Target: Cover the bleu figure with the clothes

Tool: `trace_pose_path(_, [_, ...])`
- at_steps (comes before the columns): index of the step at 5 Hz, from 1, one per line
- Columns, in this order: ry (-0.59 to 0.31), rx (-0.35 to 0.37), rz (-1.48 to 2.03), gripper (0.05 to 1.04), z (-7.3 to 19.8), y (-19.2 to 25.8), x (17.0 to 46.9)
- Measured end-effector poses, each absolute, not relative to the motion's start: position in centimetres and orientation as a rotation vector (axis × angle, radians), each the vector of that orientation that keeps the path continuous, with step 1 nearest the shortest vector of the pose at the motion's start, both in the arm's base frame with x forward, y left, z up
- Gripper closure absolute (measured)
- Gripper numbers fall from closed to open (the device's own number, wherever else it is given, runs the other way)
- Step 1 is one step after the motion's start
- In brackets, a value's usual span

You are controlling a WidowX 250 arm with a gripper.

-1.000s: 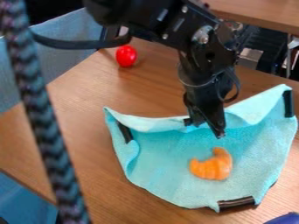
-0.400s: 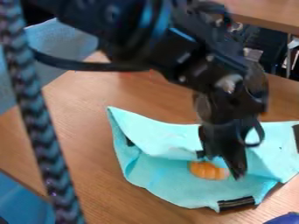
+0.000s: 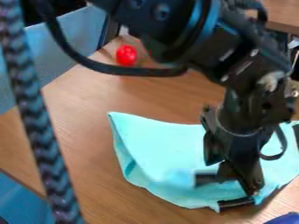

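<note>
A black robot arm (image 3: 234, 48) comes down from the top edge of the camera view, with a black cable (image 3: 88, 65) curving out to its left. Its pincer (image 3: 239, 181) hangs low at the lower right, over a pale turquoise cloth (image 3: 158, 140) that lies on a wood-grain counter (image 3: 76, 131). The pincer is narrow, closed on the cloth's edge, beside a short black strip (image 3: 213, 178) that sticks out leftward from the fingers. The cloth lies from the middle of the view to the right edge, folded over on itself, its upper layer smooth on the left; a patch beside the short strip is blurred. Another black strip (image 3: 236, 203) marks the cloth's near edge, just below the pincer. A shiny red rounded object (image 3: 126, 55) sits on the counter at the upper left, well apart from the cloth. A braided cord (image 3: 39, 127) crosses the left side from top to bottom, close to the camera, and a dark blue object (image 3: 284, 218) shows at the bottom right corner.
</note>
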State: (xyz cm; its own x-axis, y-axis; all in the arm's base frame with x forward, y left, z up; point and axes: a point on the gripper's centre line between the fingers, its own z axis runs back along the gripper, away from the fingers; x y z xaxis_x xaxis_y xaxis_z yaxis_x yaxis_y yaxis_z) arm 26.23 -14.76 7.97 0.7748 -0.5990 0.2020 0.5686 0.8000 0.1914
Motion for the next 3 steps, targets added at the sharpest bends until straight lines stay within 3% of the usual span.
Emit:
trace_pose_path(1, [-0.137, 0.028, -0.617, 0.247, 9.0, -13.9, 26.3])
trace_pose_path(2, [0.005, -0.114, -0.637, 0.090, 9.9, -13.2, 26.4])
trace_pose_path(3, [0.031, -0.207, -0.570, 0.084, 12.5, -10.7, 26.9])
